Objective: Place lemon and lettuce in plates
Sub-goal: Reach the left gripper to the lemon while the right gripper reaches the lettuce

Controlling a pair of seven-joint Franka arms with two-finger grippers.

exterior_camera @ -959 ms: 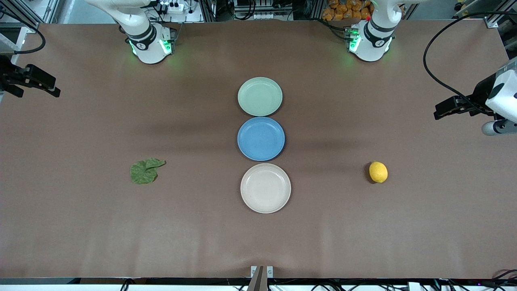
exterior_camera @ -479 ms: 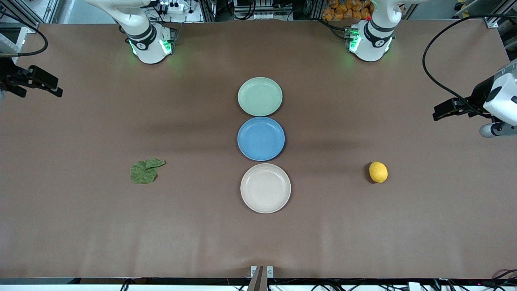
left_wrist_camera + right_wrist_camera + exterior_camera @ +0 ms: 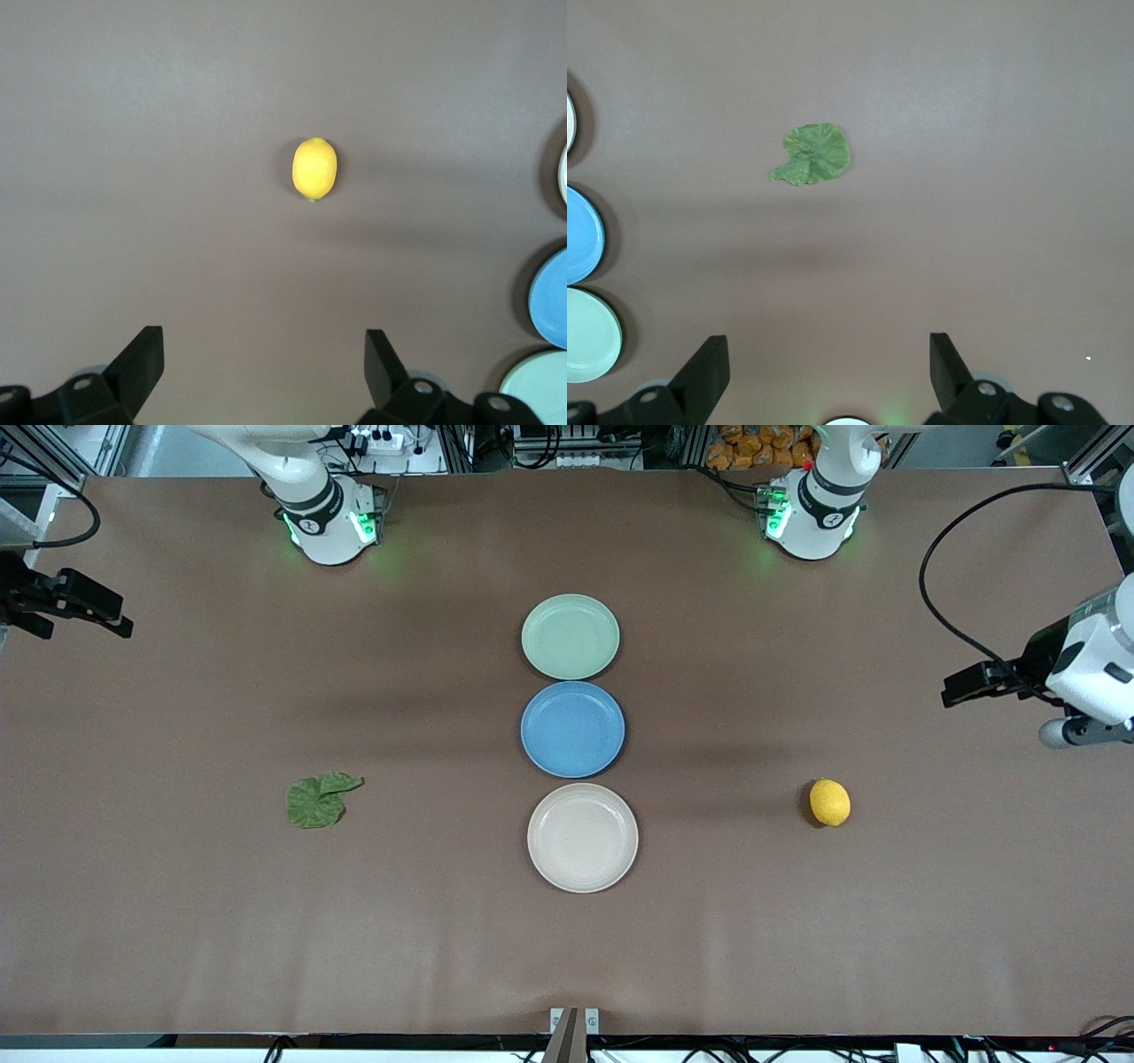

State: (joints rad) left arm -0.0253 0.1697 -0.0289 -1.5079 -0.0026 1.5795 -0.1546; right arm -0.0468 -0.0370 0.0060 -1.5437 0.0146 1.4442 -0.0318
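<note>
Front view: the left end effector [image 3: 961,685] has shifted a little toward the lemon [image 3: 830,802], still well apart; the right end effector [image 3: 99,609] waits, far from the lettuce [image 3: 317,801]. All three plates [image 3: 570,637] [image 3: 582,837] are empty.

Left wrist view: wide fingers [image 3: 142,361], lemon ahead, so the approach is only beginning.

Right wrist view: wide fingers [image 3: 707,372], lettuce ahead.

- Even, bright overhead light, no glare.
- Soft shadows beside the lemon [image 3: 830,802] and plates.
- Wrist views slightly soft; front view sharp.

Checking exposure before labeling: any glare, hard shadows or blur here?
Front view: soft even light, green glow at both arm bases, faint shadow beside the lemon. Left wrist view: lemon slightly soft. Right wrist view: lettuce clear, no glare.
</note>
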